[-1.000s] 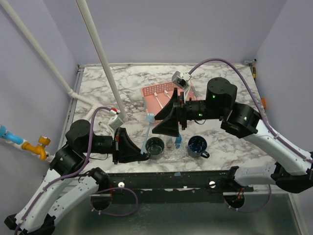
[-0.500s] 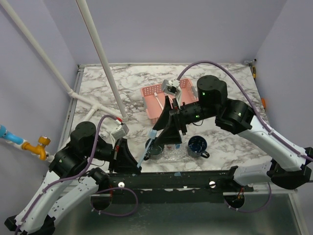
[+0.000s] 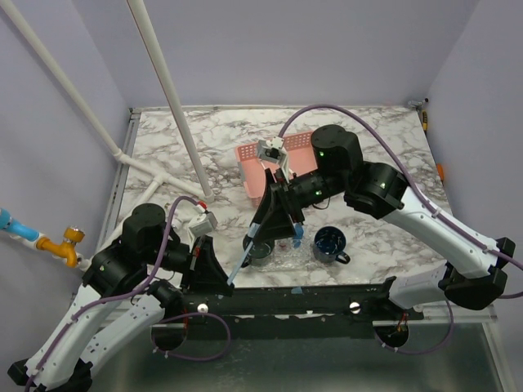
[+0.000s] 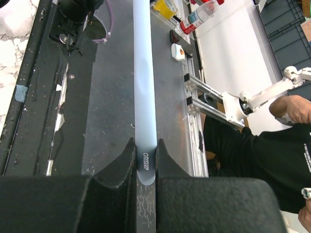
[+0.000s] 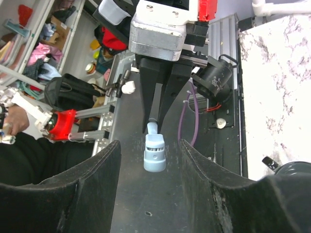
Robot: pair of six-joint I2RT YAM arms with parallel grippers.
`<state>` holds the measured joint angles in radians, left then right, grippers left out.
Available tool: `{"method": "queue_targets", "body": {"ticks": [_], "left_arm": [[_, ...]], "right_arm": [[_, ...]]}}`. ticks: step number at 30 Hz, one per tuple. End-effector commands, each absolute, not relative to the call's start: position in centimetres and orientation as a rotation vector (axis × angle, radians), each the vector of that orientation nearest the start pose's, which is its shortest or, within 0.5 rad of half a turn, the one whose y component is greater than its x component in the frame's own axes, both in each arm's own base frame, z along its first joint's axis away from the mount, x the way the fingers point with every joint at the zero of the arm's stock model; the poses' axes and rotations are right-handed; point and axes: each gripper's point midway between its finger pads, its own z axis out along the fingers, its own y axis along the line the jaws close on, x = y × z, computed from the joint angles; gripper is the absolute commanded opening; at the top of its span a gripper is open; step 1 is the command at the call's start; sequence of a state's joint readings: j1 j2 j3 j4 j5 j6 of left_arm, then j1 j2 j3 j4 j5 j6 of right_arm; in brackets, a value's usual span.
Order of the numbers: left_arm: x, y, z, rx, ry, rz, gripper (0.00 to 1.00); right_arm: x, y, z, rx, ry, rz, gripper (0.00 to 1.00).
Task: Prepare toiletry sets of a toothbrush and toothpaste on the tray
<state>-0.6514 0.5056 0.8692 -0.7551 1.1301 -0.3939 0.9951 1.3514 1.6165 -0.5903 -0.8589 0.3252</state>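
L gripper (image 4: 146, 153) is clamped tight on the butt end of a pale blue toothbrush (image 4: 145, 87). Its fingers (image 4: 119, 165) are pressed onto the handle from both sides, w/ some printed lettering showing betw. them. In the top view this gripper sits low at the near edge of the marble table (image 3: 392, 135), over the black rail (image 3: 327, 296). The brush slants up & away from it twd the centre, head end highest. R gripper (image 3: 271, 222) reaches in from the far side, pointing back twd the L arm, w/ the brush head in betw. its jaws. The R wrist cam shows those jaws spread: fingers (image 5: 87, 194) stand either side of the head w/ a clear gap each side, no contact visible. The head faces that cam end-on, w/ the L gripper right behind it on the handle. Tray (image 3: 288, 257) lies near the front edge of the table, betw. a dark mug (image 3: 260, 250) on its left & a blue mug (image 3: 331, 242) on its right. Touching them or just beside, can't tell, since it's clear plastic & hard to read. Sth. blue (image 3: 298, 234) stands at its far side, partly hidden by the R gripper; can't tell what it is. The brush head hangs above the dark mug's left rim, not over the tray. Pink basket (image 3: 248, 175) sits farther back, behind the R gripper.
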Motion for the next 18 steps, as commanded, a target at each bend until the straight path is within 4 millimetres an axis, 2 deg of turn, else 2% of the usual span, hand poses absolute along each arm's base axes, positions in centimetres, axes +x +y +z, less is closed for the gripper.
{"method": "queue_targets", "body": {"ticks": [1,4,14,15,16,17,18], "left_arm": [[-2.2,-19.3,29.5,1.126,1.846,-1.771,0.0],[-2.3,-19.3,29.4,1.127,1.849,-1.771,0.0],[-1.9,-19.5,29.4,1.114,1.853,-1.752,0.0],[-1.8,-19.5,29.5,1.114,1.854,-1.751,0.0],[-1.7,-19.5,29.4,1.106,1.86,-1.742,0.02],[-1.5,-19.6,29.3,1.101,1.866,-1.737,0.13],[-1.3,-19.7,29.2,1.094,1.872,-1.73,0.29]], "right_arm": [[5.7,35.8,40.3,-1.346,1.727,1.693,0.51],[5.6,35.8,40.2,-1.35,1.73,1.697,0.42],[6.0,35.9,39.3,-1.341,1.762,1.671,0.0],[6.1,35.9,39.2,-1.335,1.765,1.662,0.0],[6.2,35.9,39.2,-1.329,1.769,1.653,0.0],[6.2,35.9,39.2,-1.328,1.766,1.65,0.0],[6.2,35.8,39.1,-1.327,1.766,1.648,0.0]]}}
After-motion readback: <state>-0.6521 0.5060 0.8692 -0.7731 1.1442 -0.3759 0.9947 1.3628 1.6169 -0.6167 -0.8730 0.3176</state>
